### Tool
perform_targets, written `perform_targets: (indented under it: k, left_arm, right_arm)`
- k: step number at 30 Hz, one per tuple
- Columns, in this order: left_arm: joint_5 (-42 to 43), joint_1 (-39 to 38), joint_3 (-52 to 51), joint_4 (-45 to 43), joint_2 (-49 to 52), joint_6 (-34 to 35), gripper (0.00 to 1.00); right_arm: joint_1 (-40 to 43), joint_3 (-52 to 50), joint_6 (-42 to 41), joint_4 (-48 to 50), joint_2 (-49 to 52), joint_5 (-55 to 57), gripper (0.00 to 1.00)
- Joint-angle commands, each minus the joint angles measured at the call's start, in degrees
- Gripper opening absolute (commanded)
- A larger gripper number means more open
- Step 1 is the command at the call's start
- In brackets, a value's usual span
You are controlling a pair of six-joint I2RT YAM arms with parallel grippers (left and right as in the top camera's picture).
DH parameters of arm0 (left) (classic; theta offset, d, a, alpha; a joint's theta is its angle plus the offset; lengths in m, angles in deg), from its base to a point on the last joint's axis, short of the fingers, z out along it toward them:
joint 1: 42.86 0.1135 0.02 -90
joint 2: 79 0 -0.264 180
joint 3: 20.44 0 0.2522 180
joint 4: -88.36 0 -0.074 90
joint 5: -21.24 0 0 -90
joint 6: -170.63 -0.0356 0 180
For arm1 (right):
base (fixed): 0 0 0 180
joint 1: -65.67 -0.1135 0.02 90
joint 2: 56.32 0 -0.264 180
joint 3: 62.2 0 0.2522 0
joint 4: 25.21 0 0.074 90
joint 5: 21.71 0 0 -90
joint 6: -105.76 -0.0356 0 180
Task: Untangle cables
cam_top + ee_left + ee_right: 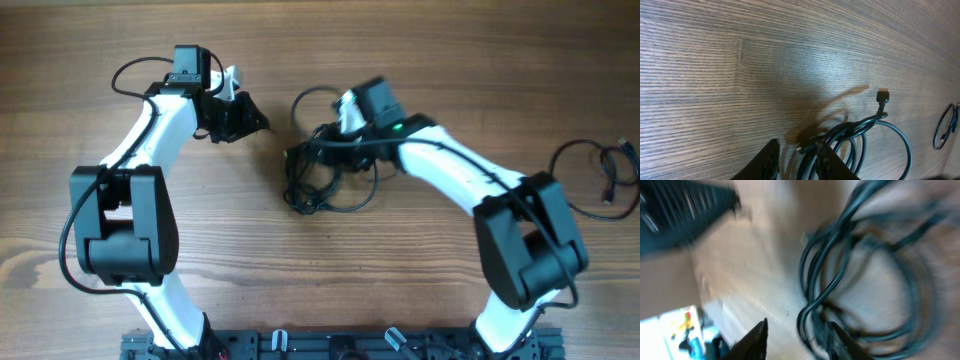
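Overhead: brown wood-grain table (450, 40) fills the whole view, grain running left-right, no edge in sight. Black rail (340, 345) runs along the near side, with both arm bases at it. The room shows only in the right wrist view: a bright blurred patch with coloured bits (685, 330) at lower left, past what looks like the table's edge. Can't tell what it is. Left wrist view: soft light sheen on the wood, cable shadows across it.

Left arm (150, 140) goes up the left side and bends right. Right arm (470, 180) angles up-left to table centre.

Cable tangle (303, 195): table centre, several thin black loops piled together, under the right arm's wrist. Separate cable (608, 185): loose loop at the far right edge, well apart from the tangle.

Left gripper (797, 159): narrow gap, cable strands visible between the fingers, holding nothing. It sits just left of the tangle; can't tell whether it touches.

Right gripper (797, 337): view is blurred, but the jaws are clearly apart. Strands of the tangle run through the gap and are not pinched from both sides.

Plug (883, 94): small, on a cable end poking out of the tangle, over bare wood.
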Motion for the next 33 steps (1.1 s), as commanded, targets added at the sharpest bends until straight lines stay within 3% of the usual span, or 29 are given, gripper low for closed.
perform_targets:
  k: [1, 9, 12, 18, 33]
  left_arm:
    - [0.11, -1.79, -0.52, -0.48, 0.63, -1.81, 0.27]
    - [0.0, -6.8, -0.52, -0.48, 0.63, -10.97, 0.27]
    - [-1.09, -7.17, -0.52, 0.72, 0.63, -10.93, 0.22]
    - [-4.17, -7.15, -0.52, 3.78, 0.66, -10.56, 0.21]
    - [-4.2, -7.96, -0.55, 7.13, 2.08, -5.7, 0.15]
  right_arm:
    - [1.18, 0.66, 1.16, 0.31, -0.31, 8.74, 0.41]
    - [1.07, 0.66, -1.73, 8.33, 4.44, 12.02, 0.4]
    - [1.07, 0.66, -5.62, 11.23, 6.16, 12.02, 0.4]
    - [1.07, 0.66, -8.28, 16.74, 6.8, 11.96, 0.35]
    - [1.01, 0.66, -11.63, 17.03, 6.84, 11.98, 0.34]
